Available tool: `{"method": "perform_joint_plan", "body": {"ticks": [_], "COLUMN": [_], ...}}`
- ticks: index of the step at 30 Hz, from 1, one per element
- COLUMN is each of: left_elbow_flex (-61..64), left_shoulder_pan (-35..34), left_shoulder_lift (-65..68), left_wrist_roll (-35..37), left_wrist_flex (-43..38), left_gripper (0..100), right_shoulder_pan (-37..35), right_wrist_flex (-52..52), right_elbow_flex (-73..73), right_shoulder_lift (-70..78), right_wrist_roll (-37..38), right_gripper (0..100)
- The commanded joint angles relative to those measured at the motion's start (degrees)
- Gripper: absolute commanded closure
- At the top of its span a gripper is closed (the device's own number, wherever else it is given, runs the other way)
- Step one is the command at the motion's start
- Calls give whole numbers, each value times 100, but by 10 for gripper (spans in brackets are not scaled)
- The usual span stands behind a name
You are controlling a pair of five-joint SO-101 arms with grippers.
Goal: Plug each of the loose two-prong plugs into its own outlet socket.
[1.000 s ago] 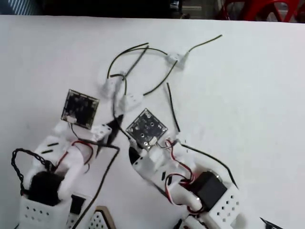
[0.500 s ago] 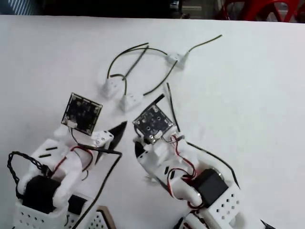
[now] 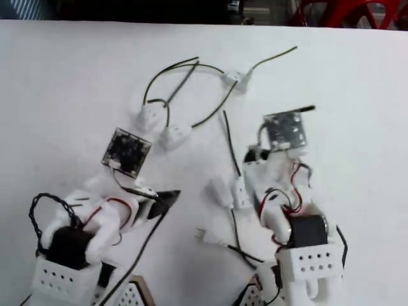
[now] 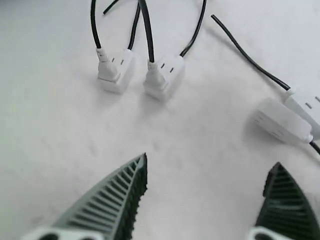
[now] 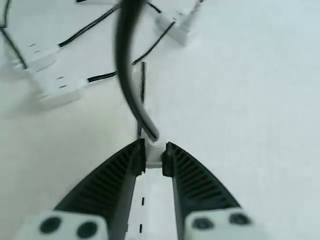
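Your right gripper clenches a white plug; its stiff cord could twist it askew. Your left gripper hangs released, so the outlet socket on its right may slide.

Illumination is bright, diffuse and from overhead: the white table renders almost uniformly light with no hard glare, while the room beyond the table's far edge is dark. On the table ahead of the wide-spread left pincer, the loose plugs and the white connector cast only short, soft-edged shadows close against their own bodies. The ribbed inner faces of the right pincer render dark, and the held plug clamped between them reads as a bright patch like the table.
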Motion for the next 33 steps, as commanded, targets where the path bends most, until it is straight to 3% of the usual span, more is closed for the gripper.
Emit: {"method": "perform_joint_plan", "body": {"ticks": [1,9,14,19,25,33], "left_elbow_flex": [149,123,114,-440,-1565,-2822], "left_shoulder_pan": [13,655,1007,1270,1780,2369], "left_shoulder_lift": [-31,-22,40,1174,3398,5763], "left_wrist_roll": [-114,185,246,299,1108,2927], "left_wrist_flex": [-264,-264,-440,-589,-589,-624], "left_gripper": [638,639,652,669,668,668], "right_shoulder_pan": [514,752,1332,1499,1490,1499], "right_wrist_flex": [-884,-1815,-2255,-2589,-2571,-2580], "right_elbow_flex": [422,1187,1380,1644,1697,1793], "right_shoulder_lift": [-31,-31,-22,-22,-22,-22], "right_wrist_roll": [-378,-862,-1178,-1222,-1222,-1222], "right_gripper": [981,981,981,981,981,981]}}
